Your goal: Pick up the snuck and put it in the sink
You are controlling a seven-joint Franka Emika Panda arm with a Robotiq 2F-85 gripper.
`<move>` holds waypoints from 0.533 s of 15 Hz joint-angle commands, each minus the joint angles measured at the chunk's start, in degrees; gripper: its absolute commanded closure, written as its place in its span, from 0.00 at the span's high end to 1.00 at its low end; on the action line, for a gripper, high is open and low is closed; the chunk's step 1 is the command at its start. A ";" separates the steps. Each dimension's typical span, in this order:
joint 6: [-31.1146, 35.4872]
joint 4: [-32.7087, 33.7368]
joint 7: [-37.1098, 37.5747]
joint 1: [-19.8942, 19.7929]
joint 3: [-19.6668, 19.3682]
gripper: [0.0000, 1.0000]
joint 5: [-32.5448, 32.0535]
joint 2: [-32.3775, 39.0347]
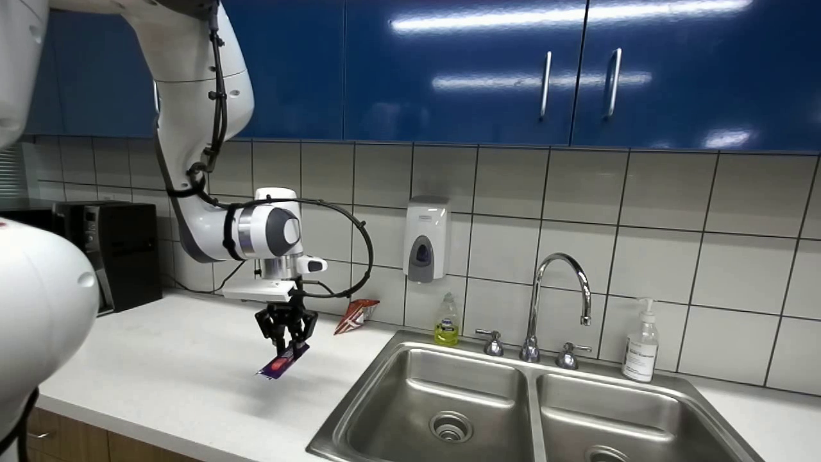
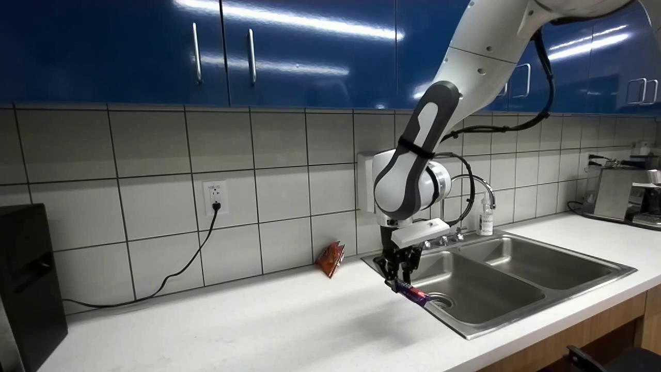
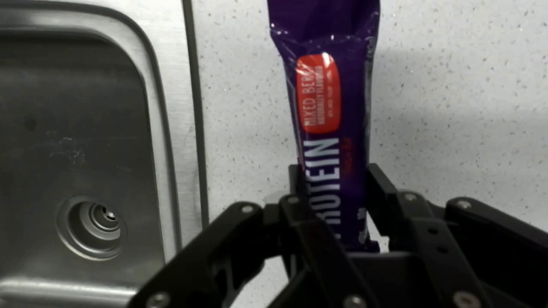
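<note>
The snuck is a purple bar with a red label, seen in both exterior views [image 1: 277, 366] [image 2: 414, 294] and large in the wrist view [image 3: 319, 94]. My gripper [image 1: 292, 350] is shut on its sides near one end; the fingers also show in an exterior view [image 2: 400, 284] and the wrist view [image 3: 336, 179]. The bar is held above the white counter, its shadow below it and apart from it. The steel double-basin sink [image 1: 359, 394] lies beside the gripper; its rim also shows in an exterior view [image 2: 547, 299] and at the left of the wrist view [image 3: 180, 128].
A reddish-brown crinkled packet [image 1: 355, 316] leans at the tiled wall. A curved faucet [image 1: 533, 308], a yellow soap bottle [image 1: 447, 328] and a pump bottle [image 1: 641, 351] stand behind the sink. A dispenser [image 1: 426, 224] hangs on the wall. A black appliance [image 2: 31, 279] stands on the counter.
</note>
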 commanded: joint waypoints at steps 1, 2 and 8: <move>-2.89 -2.04 -5.00 -2.97 2.29 0.13 0.35 -3.53; -2.94 -2.26 -5.41 -3.20 2.36 0.13 0.33 -3.80; -2.67 -3.17 -7.31 -4.71 2.77 0.13 1.01 -4.94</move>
